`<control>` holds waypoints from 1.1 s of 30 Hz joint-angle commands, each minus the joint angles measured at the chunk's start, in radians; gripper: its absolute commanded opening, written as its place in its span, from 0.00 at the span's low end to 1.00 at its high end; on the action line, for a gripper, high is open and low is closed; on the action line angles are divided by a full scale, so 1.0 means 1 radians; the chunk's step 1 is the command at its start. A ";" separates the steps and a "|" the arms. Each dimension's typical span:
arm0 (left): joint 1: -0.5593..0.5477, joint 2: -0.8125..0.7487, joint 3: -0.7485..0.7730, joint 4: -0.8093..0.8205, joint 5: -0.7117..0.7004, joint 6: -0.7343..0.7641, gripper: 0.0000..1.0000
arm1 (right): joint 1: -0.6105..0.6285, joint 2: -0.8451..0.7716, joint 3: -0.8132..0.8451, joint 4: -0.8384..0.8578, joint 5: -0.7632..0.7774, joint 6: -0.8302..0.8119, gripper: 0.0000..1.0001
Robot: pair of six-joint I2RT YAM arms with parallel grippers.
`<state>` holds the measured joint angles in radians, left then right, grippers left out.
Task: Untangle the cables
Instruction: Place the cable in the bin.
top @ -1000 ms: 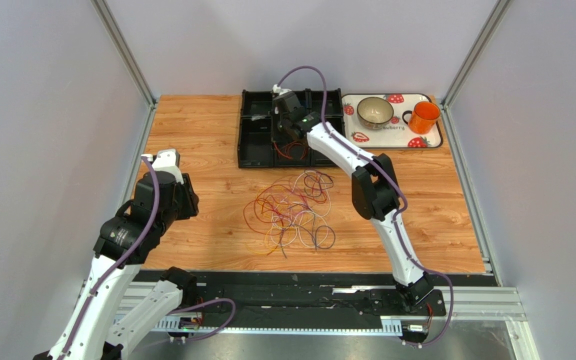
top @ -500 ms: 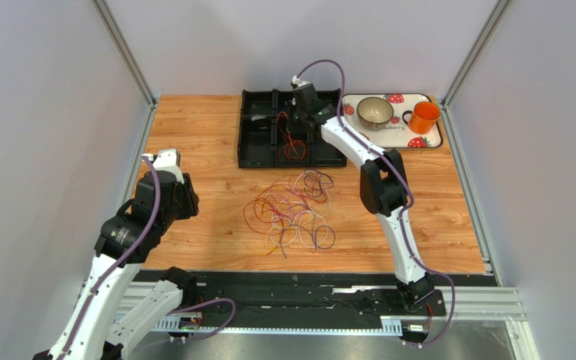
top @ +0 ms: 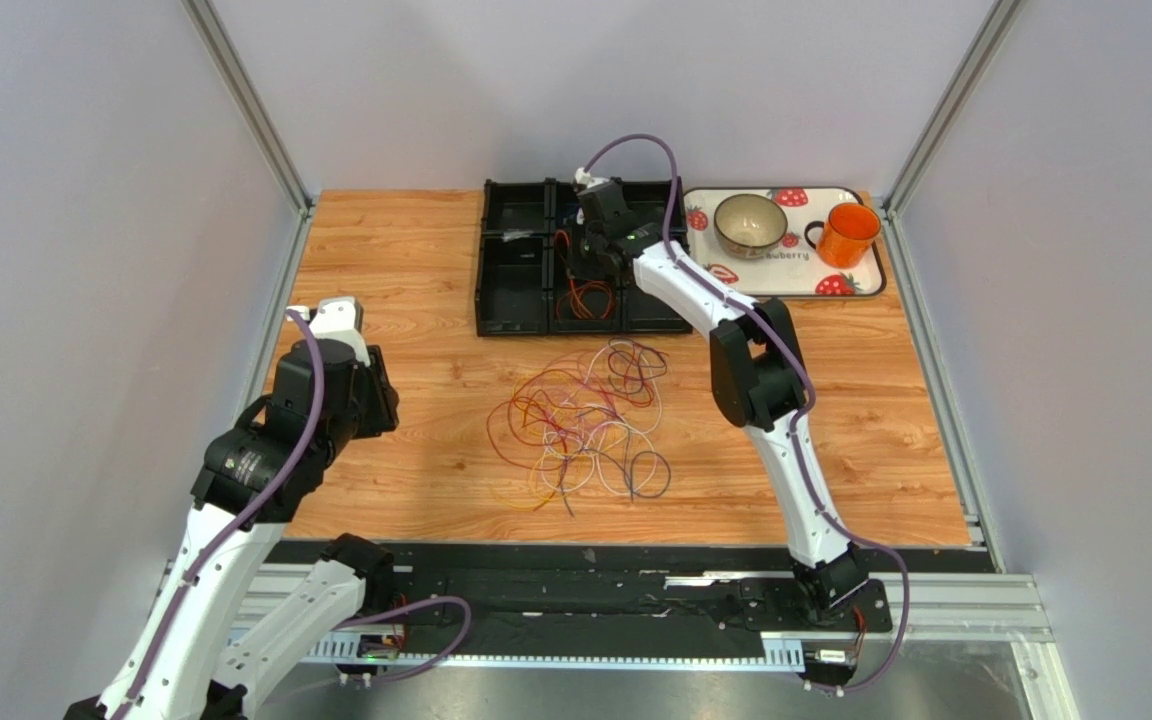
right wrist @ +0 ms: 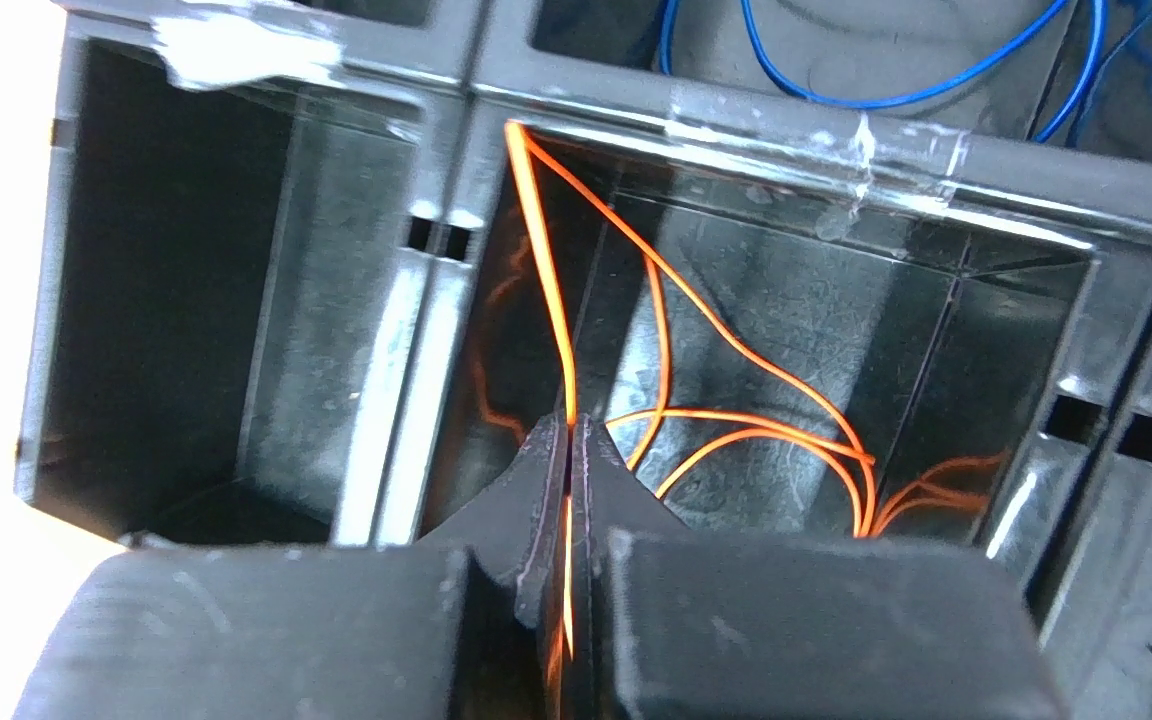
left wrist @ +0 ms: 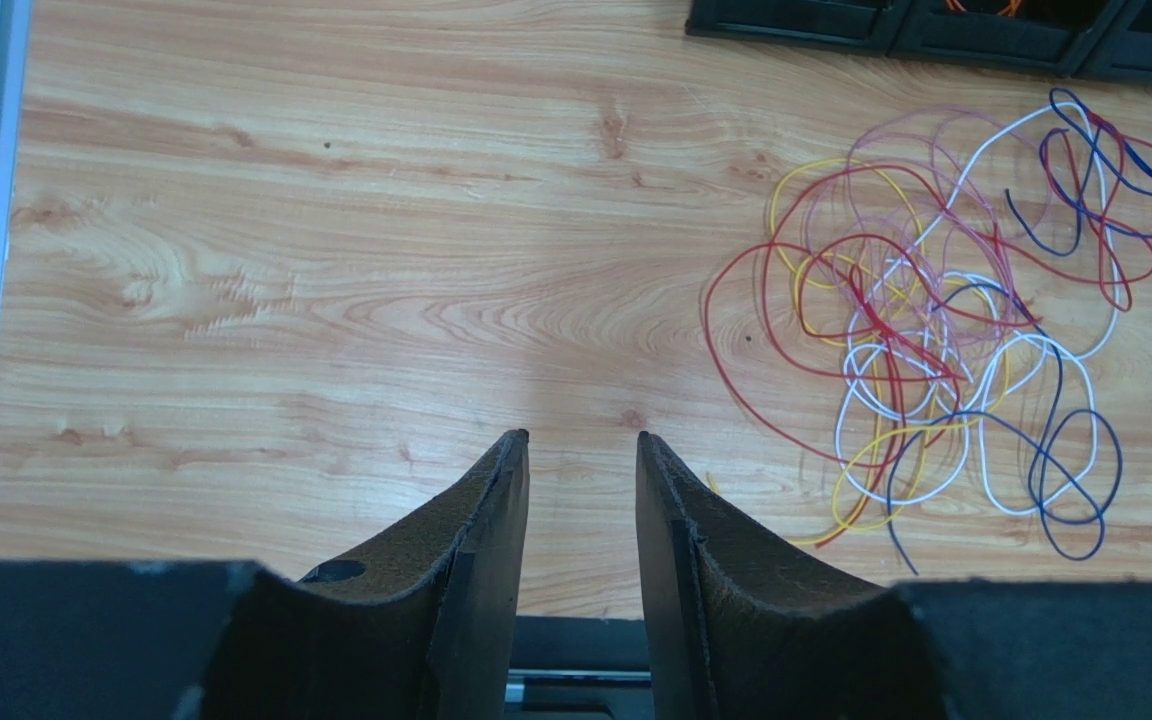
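A tangle of thin cables (top: 585,420) in red, yellow, white, blue and purple lies on the wooden table's middle; the left wrist view shows the cables (left wrist: 958,330) at right. My right gripper (right wrist: 569,428) is shut on an orange cable (right wrist: 732,435) that loops down into a compartment of the black organizer tray (right wrist: 432,300). From above, the right gripper (top: 593,255) hangs over the tray (top: 515,293), the orange cable (top: 585,297) dangling inside. A blue cable (right wrist: 868,75) lies in the compartment behind. My left gripper (left wrist: 582,438) is open and empty, left of the tangle.
A strawberry-print tray (top: 853,278) at the back right holds a bowl (top: 751,224) and an orange mug (top: 847,233). Grey walls and aluminium posts enclose the table on three sides.
The right gripper, holding the orange cable, rose and swung toward the right of the organizer, then came down a little over the middle compartment. The left arm stayed still.
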<state>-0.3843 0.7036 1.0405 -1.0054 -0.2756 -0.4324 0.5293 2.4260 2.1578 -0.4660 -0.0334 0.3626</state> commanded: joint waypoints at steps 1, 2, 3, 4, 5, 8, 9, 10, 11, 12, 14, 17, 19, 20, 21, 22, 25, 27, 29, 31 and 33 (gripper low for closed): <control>0.005 0.002 -0.004 0.017 -0.011 0.009 0.41 | -0.011 0.030 0.010 0.038 0.020 -0.025 0.00; 0.005 0.002 -0.004 0.017 -0.011 0.009 0.41 | -0.012 0.034 0.010 0.036 0.020 -0.028 0.00; 0.005 0.002 -0.004 0.017 -0.011 0.011 0.41 | -0.012 0.039 0.010 0.035 0.023 -0.028 0.00; 0.005 0.004 -0.004 0.017 -0.011 0.008 0.41 | -0.015 0.042 0.010 0.033 0.024 -0.030 0.00; 0.005 0.004 -0.004 0.019 -0.013 0.009 0.41 | -0.015 0.042 0.010 0.030 0.027 -0.030 0.00; 0.005 0.004 -0.004 0.019 -0.014 0.009 0.41 | -0.020 0.041 0.008 0.015 0.065 -0.037 0.00; 0.005 0.004 -0.004 0.016 -0.014 0.009 0.41 | -0.020 0.038 0.007 0.006 0.079 -0.039 0.00; 0.005 0.004 -0.004 0.016 -0.014 0.009 0.41 | -0.020 0.036 0.007 -0.002 0.090 -0.040 0.00; 0.005 0.004 -0.004 0.016 -0.014 0.009 0.41 | -0.022 0.036 0.008 -0.011 0.099 -0.043 0.00; 0.005 0.002 -0.004 0.016 -0.014 0.008 0.41 | -0.023 0.033 0.005 -0.022 0.110 -0.044 0.00; 0.005 0.002 -0.002 0.016 -0.014 0.009 0.41 | -0.028 0.019 -0.001 -0.028 0.122 -0.051 0.00; 0.005 0.000 -0.004 0.016 -0.014 0.007 0.41 | -0.032 0.010 -0.004 -0.052 0.153 -0.063 0.00; 0.005 -0.003 -0.004 0.016 -0.016 0.007 0.41 | -0.034 0.005 -0.009 -0.071 0.165 -0.065 0.00; 0.005 -0.003 -0.004 0.014 -0.016 0.007 0.41 | -0.034 0.001 -0.009 -0.075 0.167 -0.067 0.00; 0.005 -0.006 -0.004 0.016 -0.016 0.007 0.41 | -0.034 0.001 -0.009 -0.089 0.174 -0.067 0.00; 0.005 -0.006 -0.004 0.016 -0.016 0.006 0.41 | -0.034 -0.001 -0.007 -0.095 0.179 -0.065 0.00; 0.005 -0.007 -0.004 0.014 -0.016 0.006 0.41 | -0.034 -0.010 -0.004 -0.106 0.184 -0.065 0.00; 0.005 -0.007 -0.004 0.014 -0.016 0.006 0.41 | -0.034 -0.019 0.002 -0.118 0.182 -0.060 0.03; 0.005 -0.007 -0.004 0.014 -0.016 0.006 0.41 | -0.034 -0.024 0.019 -0.129 0.184 -0.056 0.13; 0.005 -0.009 -0.004 0.014 -0.016 0.006 0.41 | -0.034 -0.034 0.031 -0.145 0.176 -0.050 0.22; 0.005 -0.012 -0.004 0.014 -0.016 0.006 0.41 | -0.034 -0.039 0.051 -0.157 0.170 -0.045 0.31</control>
<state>-0.3843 0.7040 1.0405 -1.0054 -0.2829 -0.4324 0.5076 2.4611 2.1582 -0.5758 0.1043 0.3267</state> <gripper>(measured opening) 0.411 0.250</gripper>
